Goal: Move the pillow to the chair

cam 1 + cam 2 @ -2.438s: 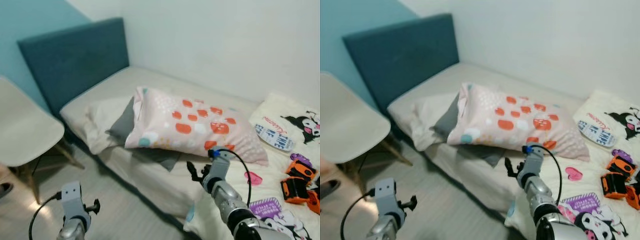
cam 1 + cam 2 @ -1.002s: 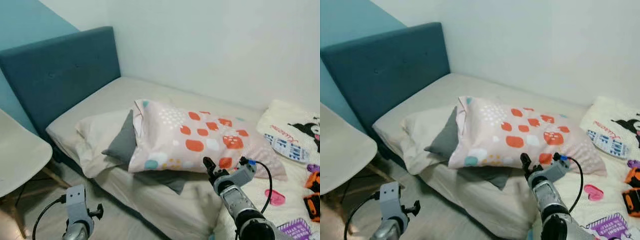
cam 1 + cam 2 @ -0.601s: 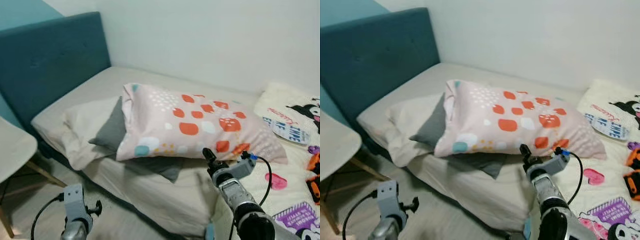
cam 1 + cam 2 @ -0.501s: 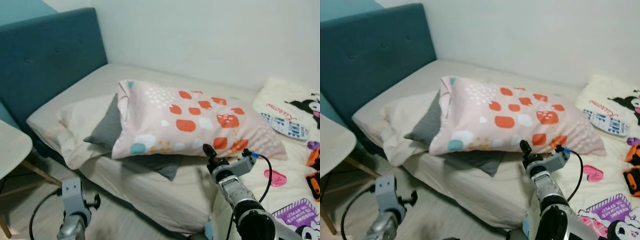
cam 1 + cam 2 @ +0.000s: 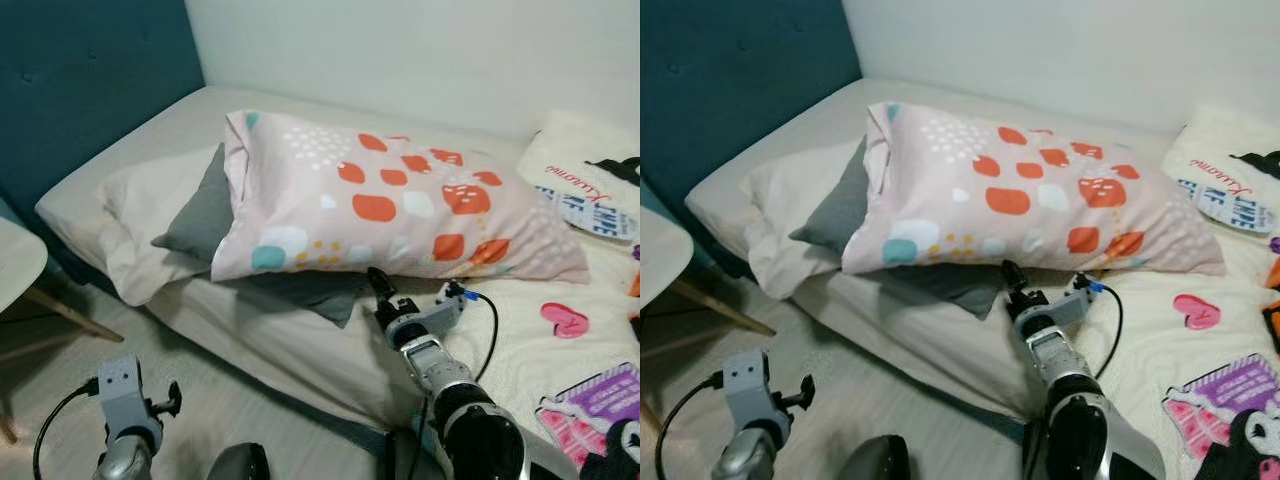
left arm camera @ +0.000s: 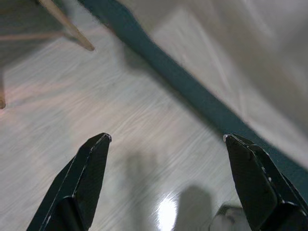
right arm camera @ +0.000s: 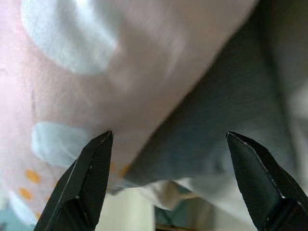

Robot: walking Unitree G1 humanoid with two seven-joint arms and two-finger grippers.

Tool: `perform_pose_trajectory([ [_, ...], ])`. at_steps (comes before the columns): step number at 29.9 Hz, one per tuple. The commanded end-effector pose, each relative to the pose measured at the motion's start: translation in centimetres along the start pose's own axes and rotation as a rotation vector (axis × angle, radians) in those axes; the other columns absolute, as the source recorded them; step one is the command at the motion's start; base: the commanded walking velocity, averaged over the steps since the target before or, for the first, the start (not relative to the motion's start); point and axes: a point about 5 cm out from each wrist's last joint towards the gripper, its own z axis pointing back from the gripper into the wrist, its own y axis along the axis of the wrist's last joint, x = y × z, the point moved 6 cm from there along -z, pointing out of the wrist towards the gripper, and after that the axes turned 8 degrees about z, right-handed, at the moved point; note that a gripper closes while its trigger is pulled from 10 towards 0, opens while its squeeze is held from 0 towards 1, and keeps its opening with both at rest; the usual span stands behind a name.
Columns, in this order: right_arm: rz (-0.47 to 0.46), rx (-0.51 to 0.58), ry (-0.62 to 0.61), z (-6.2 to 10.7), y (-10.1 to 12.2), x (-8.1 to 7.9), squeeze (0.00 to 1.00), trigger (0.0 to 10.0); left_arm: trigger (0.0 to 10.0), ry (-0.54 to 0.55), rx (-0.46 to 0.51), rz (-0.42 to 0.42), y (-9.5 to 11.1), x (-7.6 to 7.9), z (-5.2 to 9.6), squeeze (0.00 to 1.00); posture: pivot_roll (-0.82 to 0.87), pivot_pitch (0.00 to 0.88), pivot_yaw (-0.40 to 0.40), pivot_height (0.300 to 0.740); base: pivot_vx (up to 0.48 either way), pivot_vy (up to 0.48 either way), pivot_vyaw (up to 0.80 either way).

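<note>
The pink pillow (image 5: 390,210) with red, white and teal blobs lies across the bed, its left end resting on a grey cushion (image 5: 200,215) and a cream pillow (image 5: 135,225). My right gripper (image 5: 376,283) reaches to the pillow's front lower edge. In the right wrist view it is open (image 7: 168,137), facing the seam where the pillow (image 7: 96,72) meets the grey cushion (image 7: 226,96). A corner of the white chair seat (image 5: 15,268) and one wooden leg (image 5: 60,310) sit at the far left. My left gripper (image 6: 166,139) hangs open over the floor.
A teal headboard (image 5: 90,80) stands at the left end of the bed. A printed blanket (image 5: 590,185) and a pink heart (image 5: 563,318) lie on the right. The teal bed base (image 6: 192,96) borders pale wooden floor (image 5: 250,400). A chair leg (image 6: 62,24) is near my left arm.
The camera has come closer and lower to the bed, pushing the chair nearly out at the left. My right gripper has advanced from short of the pillow to its front lower edge.
</note>
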Motion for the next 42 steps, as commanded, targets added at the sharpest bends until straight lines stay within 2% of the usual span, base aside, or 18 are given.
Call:
perform_pose_trajectory([
  [1, -0.036, 0.03, 0.053, -0.4, 0.5, -1.1, 0.0, 10.0, 10.0, 0.007, 0.012, -0.031, 0.3, -1.1, 0.2, 0.0, 0.0, 0.195, 0.059, 0.545, 0.0, 0.0, 0.0],
  [2, -0.066, 0.079, 0.18, -1.1, 1.9, -3.7, 0.0, 10.0, 10.0, 0.007, 0.008, -0.044, 0.0, -1.7, 0.7, 0.0, 0.01, 0.203, 0.063, 0.545, 0.0, 0.0, 0.0],
  [3, -0.074, 0.096, 0.234, -1.3, 2.6, -4.7, 0.0, 10.0, 10.0, 0.007, 0.006, -0.049, -0.2, -2.0, 0.9, 0.0, 0.02, 0.214, 0.067, 0.545, 0.0, 0.0, 0.0],
  [4, -0.079, 0.106, 0.269, -1.5, 3.0, -5.4, 0.0, 10.0, 10.0, 0.007, 0.004, -0.052, -0.4, -2.1, 1.1, 0.0, 0.02, 0.218, 0.07, 0.545, 0.0, 0.0, 0.0],
  [7, -0.079, 0.114, 0.292, -1.5, 3.3, -5.9, 0.0, 10.0, 10.0, 0.006, 0.002, -0.054, -0.5, -2.2, 1.2, 0.0, 0.02, 0.221, 0.071, 0.545, 0.0, 0.0, 0.0],
  [8, -0.076, 0.135, 0.327, -1.7, 4.2, -6.7, 0.0, 10.0, 10.0, 0.002, -0.008, -0.063, -1.1, -2.4, 1.6, 0.0, 0.02, 0.237, 0.077, 0.545, 0.0, 0.0, 0.0],
  [14, -0.065, 0.167, 0.334, -1.7, 5.5, -7.0, 0.0, 10.0, 10.0, -0.017, -0.014, -0.081, -1.6, -2.2, 2.2, 0.0, 0.03, 0.25, 0.081, 0.545, 0.0, 0.0, 0.0],
  [17, -0.065, 0.195, 0.266, -2.0, 6.3, -6.4, 0.0, 10.0, 10.0, -0.023, -0.011, -0.086, -1.6, -2.3, 2.4, 0.0, 0.04, 0.263, 0.082, 0.545, 0.0, 0.0, 0.0],
  [21, -0.06, 0.214, 0.224, -2.3, 7.2, -6.4, 0.0, 10.0, 10.0, -0.032, -0.008, -0.097, -1.7, -2.3, 2.7, 0.0, 0.05, 0.27, 0.083, 0.545, 0.0, 0.0, 0.0],
  [25, -0.071, 0.233, 0.212, -3.4, 8.6, -8.4, 0.0, 10.0, 10.0, -0.042, -0.007, -0.112, -1.8, -2.4, 3.2, 0.0, 0.06, 0.274, 0.085, 0.545, 0.0, 0.0, 0.0],
  [28, -0.05, 0.217, 0.178, -3.9, 8.6, -8.9, 0.0, 10.0, 10.0, -0.044, -0.007, -0.115, -1.9, -2.4, 3.3, 0.0, 0.06, 0.277, 0.085, 0.545, 0.0, 0.0, 0.0],
  [33, -0.027, 0.189, -0.031, -4.7, 8.0, -7.6, 0.0, 10.0, 10.0, -0.044, -0.01, -0.127, -1.9, -2.8, 3.6, 0.0, 0.07, 0.279, 0.084, 0.545, 0.0, 0.0, 0.0],
  [38, -0.046, 0.187, -0.068, -5.1, 7.7, -8.1, 0.0, 10.0, 10.0, -0.046, -0.01, -0.143, -1.8, -3.2, 3.8, 0.0, 0.08, 0.272, 0.085, 0.545, 0.0, 0.0, 0.0],
  [40, -0.038, 0.163, -0.052, -5.5, 6.9, -9.0, 0.0, 10.0, 10.0, -0.051, -0.01, -0.156, -1.7, -3.2, 3.9, 0.0, 0.08, 0.266, 0.085, 0.545, 0.0, 0.0, 0.0],
  [41, -0.014, 0.15, -0.038, -5.7, 6.5, -9.5, 0.0, 4.8, 10.0, -0.054, -0.01, -0.161, -1.7, -3.2, 3.9, 0.0, 0.08, 0.266, 0.085, 0.545, 0.0, 0.0, 0.0],
  [42, -0.014, 0.15, -0.038, -5.7, 6.5, -9.5, 0.0, 4.8, 10.0, -0.054, -0.01, -0.161, -1.7, -3.2, 3.9, 0.0, 0.08, 0.266, 0.085, 0.545, 0.0, 0.0, 0.0],
])
